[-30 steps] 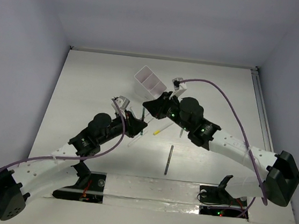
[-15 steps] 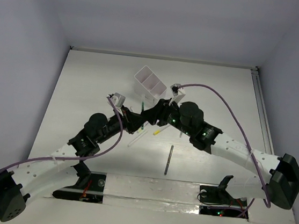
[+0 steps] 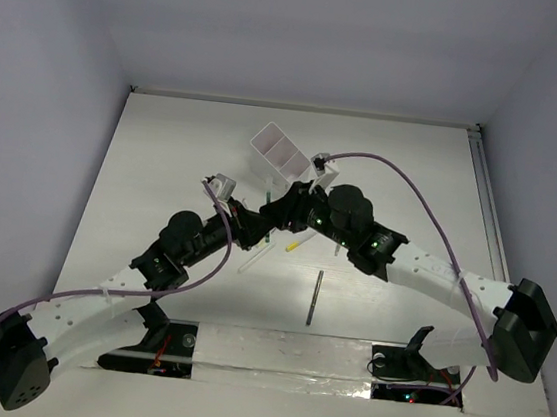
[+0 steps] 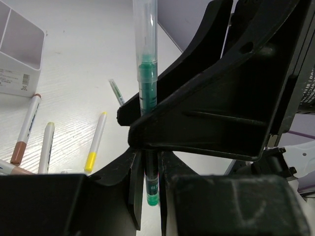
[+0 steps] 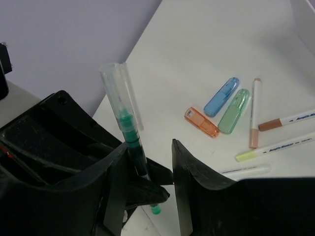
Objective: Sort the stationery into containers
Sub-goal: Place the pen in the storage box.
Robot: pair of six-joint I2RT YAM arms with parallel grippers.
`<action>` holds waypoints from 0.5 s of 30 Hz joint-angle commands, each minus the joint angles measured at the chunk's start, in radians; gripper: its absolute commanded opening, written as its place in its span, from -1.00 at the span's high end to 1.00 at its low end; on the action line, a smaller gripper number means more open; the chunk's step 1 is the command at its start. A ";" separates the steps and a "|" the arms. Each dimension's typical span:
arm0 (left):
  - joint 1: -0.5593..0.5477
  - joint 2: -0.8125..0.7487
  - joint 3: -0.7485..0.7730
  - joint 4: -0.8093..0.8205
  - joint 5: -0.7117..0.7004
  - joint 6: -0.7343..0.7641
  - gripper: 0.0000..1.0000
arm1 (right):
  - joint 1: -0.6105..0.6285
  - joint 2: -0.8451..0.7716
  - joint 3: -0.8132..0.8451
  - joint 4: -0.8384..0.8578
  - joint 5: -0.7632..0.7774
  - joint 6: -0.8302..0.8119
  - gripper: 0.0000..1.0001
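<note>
Arms of a two-armed robot meet above a table (image 3: 161, 175), on the near side of a small white box (image 4: 17, 78) with three compartments. Just left of the box's near corner, the left gripper (image 4: 149, 191) is clamped on the lower barrel of a green pen (image 4: 147, 73). It holds the pen upright with the clear cap on top, probably so the other arm can reach it. Directly in front of the box, the right gripper (image 5: 149, 146) has its fingers spread either side of the same pen. One finger sits close against the barrel without squeezing, so this looks like a handover about to be made. On the table near the box's front lie loose markers (image 4: 27, 129) with brown and yellow tips. Beside them are an orange piece (image 5: 202, 122), a green piece (image 5: 234, 111) and a blue piece (image 5: 221, 97). Further in front of the box and to its right, a yellow pen (image 3: 298, 242) and a dark grey pen (image 3: 315, 296) lie apart, not yet sorted.
</note>
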 commanded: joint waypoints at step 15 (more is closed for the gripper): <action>0.006 0.002 -0.018 0.070 0.022 -0.001 0.75 | -0.025 0.063 0.074 0.042 0.018 -0.045 0.90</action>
